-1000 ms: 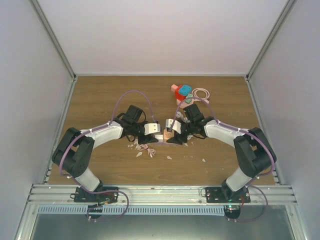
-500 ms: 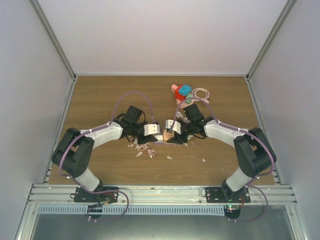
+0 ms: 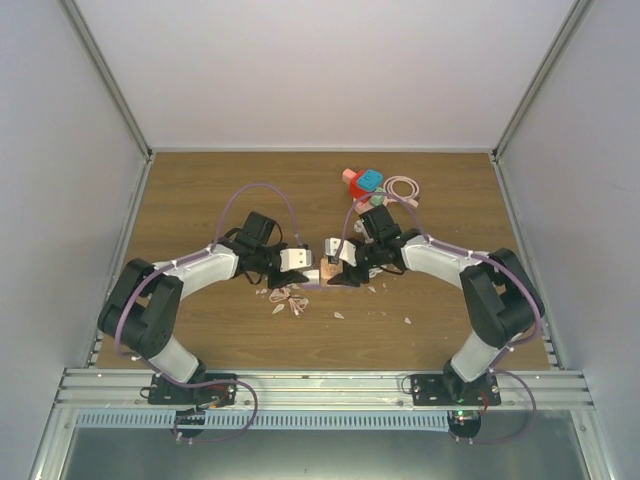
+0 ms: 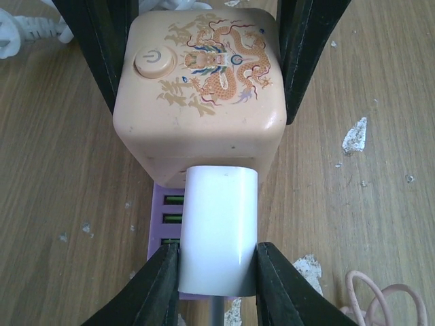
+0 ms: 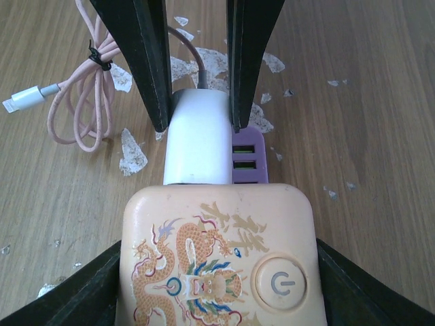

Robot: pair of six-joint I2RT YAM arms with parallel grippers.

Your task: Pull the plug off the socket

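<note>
plug (image 4: 219, 231): white, seated in the socket (image 4: 200, 85) at mid tabletop (image 3: 200, 190); not yet pulled. left claw (image 4: 216, 278) clenched on plug; right claw (image 5: 217, 285) clenched on socket. extraction remains.

The socket cube (image 4: 200, 95) was peach, with a dragon print and a round power button on its top face. It stood on the wooden table near the middle. The white plug (image 4: 217, 231) was inserted in its side, above a purple USB strip (image 5: 249, 160).
</note>
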